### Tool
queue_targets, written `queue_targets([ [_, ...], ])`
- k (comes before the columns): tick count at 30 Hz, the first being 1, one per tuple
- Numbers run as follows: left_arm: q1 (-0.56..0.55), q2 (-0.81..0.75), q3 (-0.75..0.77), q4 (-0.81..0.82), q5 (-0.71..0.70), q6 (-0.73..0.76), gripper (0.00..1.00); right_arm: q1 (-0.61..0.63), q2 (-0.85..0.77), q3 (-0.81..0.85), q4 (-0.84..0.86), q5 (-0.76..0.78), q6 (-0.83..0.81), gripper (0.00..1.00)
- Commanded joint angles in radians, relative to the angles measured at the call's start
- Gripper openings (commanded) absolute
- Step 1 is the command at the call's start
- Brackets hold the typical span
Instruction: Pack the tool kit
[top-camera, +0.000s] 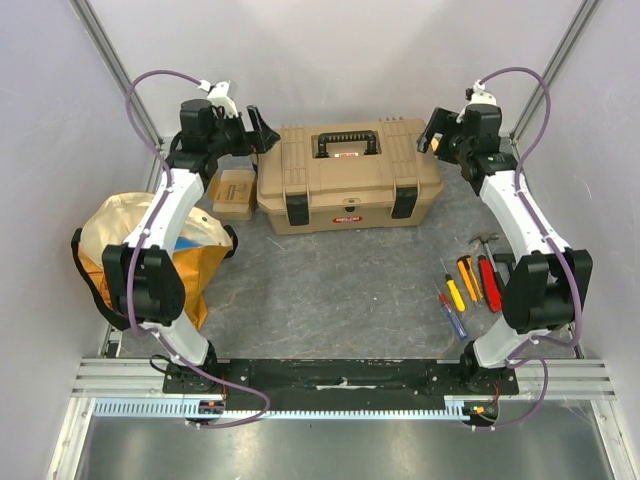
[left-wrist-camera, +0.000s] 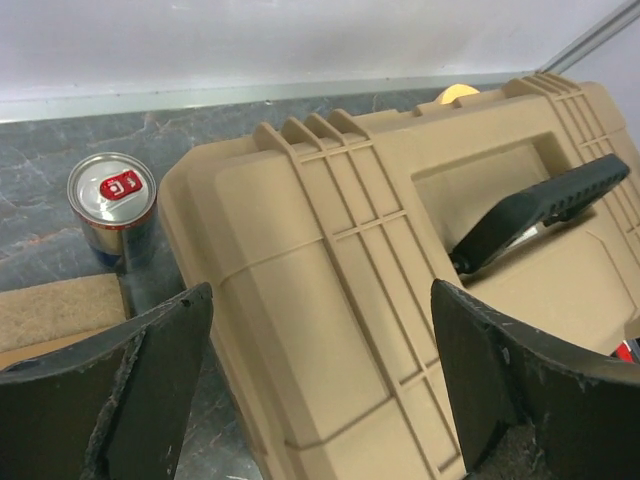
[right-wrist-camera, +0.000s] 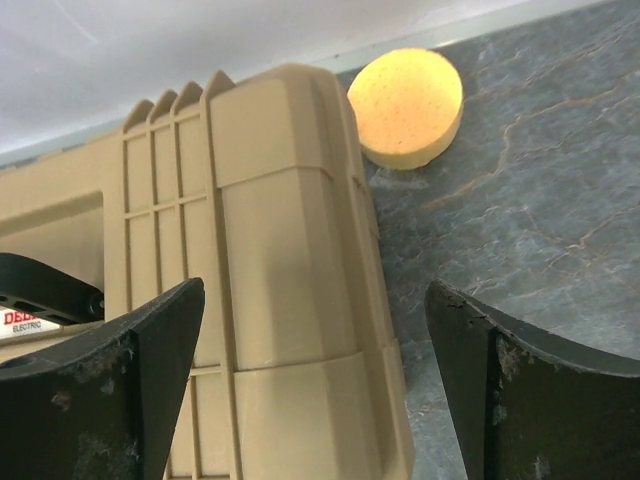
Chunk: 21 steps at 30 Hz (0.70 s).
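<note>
Top external shows both hands, left hand (top-camera: 262, 128) and right hand (top-camera: 430, 130), wide open and empty beside the closed toolbox (top-camera: 345, 180).

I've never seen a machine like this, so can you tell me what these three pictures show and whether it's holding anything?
Those white things are two robot arms bolted to a table. The big picture looks down from above. The other two come from little cameras on each wrist, so the black shapes at the bottom are that arm's own jaws.

The left gripper and right gripper hover at either end of a closed tan toolbox. Both are wide open and hold nothing.

On the table you can also see screwdrivers and a hammer by the right arm, a yellow bag and a small cardboard box on the left, a drink can, and a round yellow sponge by the right end of the toolbox.
</note>
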Motion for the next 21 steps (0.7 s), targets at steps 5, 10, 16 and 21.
queue_targets([
  [5,-0.001,0.084,0.07,-0.066,0.06,-0.016,0.93,0.034,0.044,0.032,-0.029,-0.054,-0.013,0.98],
  [10,-0.003,0.07,-0.023,-0.073,0.198,-0.033,0.91,0.034,0.044,0.02,-0.063,-0.058,-0.033,0.98],
  [16,-0.026,0.046,-0.132,-0.034,0.281,-0.076,0.78,0.034,0.029,-0.031,-0.109,-0.083,-0.042,0.97],
  [21,-0.079,0.024,-0.186,-0.028,0.334,-0.08,0.68,0.034,-0.005,-0.083,-0.127,-0.057,-0.036,0.96],
])
